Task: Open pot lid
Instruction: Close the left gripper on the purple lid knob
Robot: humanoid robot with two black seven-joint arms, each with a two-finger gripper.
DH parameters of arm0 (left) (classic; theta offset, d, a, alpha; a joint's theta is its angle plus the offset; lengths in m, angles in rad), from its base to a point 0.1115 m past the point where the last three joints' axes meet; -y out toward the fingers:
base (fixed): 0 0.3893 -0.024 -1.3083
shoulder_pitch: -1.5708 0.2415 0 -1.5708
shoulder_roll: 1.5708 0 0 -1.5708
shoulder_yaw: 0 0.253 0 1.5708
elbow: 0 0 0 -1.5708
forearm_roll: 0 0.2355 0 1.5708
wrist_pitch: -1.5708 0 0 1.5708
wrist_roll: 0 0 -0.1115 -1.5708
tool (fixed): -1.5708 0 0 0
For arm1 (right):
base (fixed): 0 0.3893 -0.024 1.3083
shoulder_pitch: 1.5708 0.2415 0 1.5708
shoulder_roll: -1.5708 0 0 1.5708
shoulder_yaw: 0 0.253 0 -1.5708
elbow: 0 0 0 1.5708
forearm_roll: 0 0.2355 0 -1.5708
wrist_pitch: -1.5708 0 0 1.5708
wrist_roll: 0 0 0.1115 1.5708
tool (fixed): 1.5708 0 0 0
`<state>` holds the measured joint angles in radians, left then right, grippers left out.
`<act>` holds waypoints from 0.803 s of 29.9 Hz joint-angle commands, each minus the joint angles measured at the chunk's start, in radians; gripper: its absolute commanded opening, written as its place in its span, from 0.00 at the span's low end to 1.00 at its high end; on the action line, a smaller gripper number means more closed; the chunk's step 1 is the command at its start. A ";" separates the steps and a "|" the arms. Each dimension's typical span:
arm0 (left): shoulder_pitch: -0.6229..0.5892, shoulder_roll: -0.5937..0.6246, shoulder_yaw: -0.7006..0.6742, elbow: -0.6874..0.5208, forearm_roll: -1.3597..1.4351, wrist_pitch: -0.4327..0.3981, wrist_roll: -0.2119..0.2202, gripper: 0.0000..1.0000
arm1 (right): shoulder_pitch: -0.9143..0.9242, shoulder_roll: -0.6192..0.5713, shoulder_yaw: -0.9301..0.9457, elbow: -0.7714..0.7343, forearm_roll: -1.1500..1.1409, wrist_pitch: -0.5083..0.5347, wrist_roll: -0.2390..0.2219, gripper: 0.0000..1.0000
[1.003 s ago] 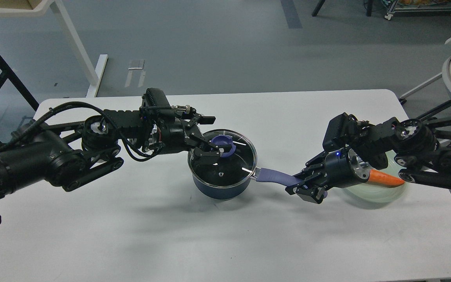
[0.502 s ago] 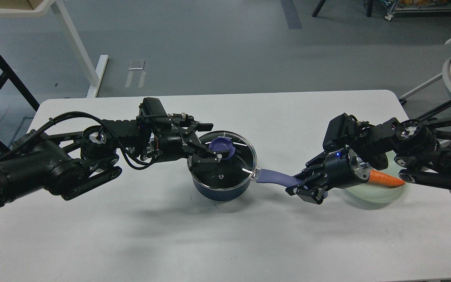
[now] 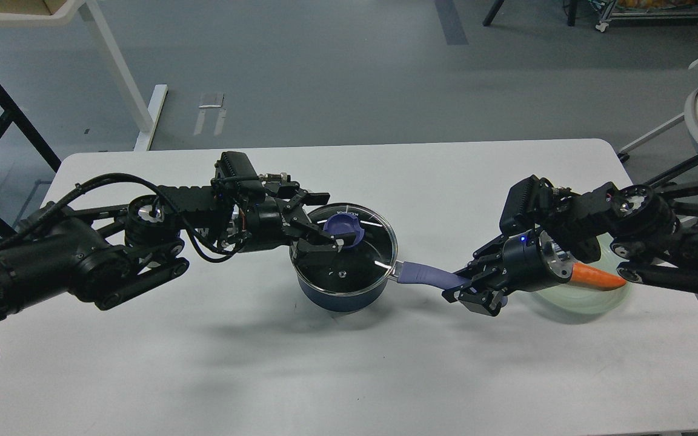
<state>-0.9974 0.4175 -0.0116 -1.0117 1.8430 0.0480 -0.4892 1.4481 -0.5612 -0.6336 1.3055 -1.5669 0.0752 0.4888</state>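
Observation:
A blue pot (image 3: 340,295) stands mid-table with a glass lid (image 3: 358,261) resting on it. The lid has a purple knob (image 3: 344,226). My left gripper (image 3: 328,221) is open at the knob's left side: one finger is above the knob's far edge and the other is against its near edge on the glass. The pot's purple handle (image 3: 423,274) points right. My right gripper (image 3: 468,290) is shut on the end of that handle.
An orange carrot (image 3: 597,277) lies on a pale green plate (image 3: 585,301) at the right, partly behind my right wrist. The white table (image 3: 325,375) ends at its front edge near me. A white desk leg (image 3: 116,66) stands beyond the table's far left.
My left gripper has shifted slightly left and toward me at the lid knob, still open. The lid, the pot and the right arm have not moved.

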 commanded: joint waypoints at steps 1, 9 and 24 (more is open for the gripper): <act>-0.003 0.004 -0.002 -0.007 -0.007 -0.017 0.001 0.99 | 0.000 0.000 0.000 0.000 -0.001 0.000 0.000 0.33; -0.009 0.003 -0.007 -0.010 -0.040 -0.023 0.001 0.99 | 0.000 -0.003 0.000 0.001 -0.001 0.000 0.000 0.33; -0.024 0.009 -0.002 -0.045 -0.080 -0.042 0.001 0.99 | 0.000 -0.002 -0.001 0.001 -0.001 0.000 0.000 0.33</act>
<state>-1.0228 0.4246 -0.0166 -1.0478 1.7626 0.0065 -0.4888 1.4479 -0.5630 -0.6350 1.3069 -1.5677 0.0752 0.4884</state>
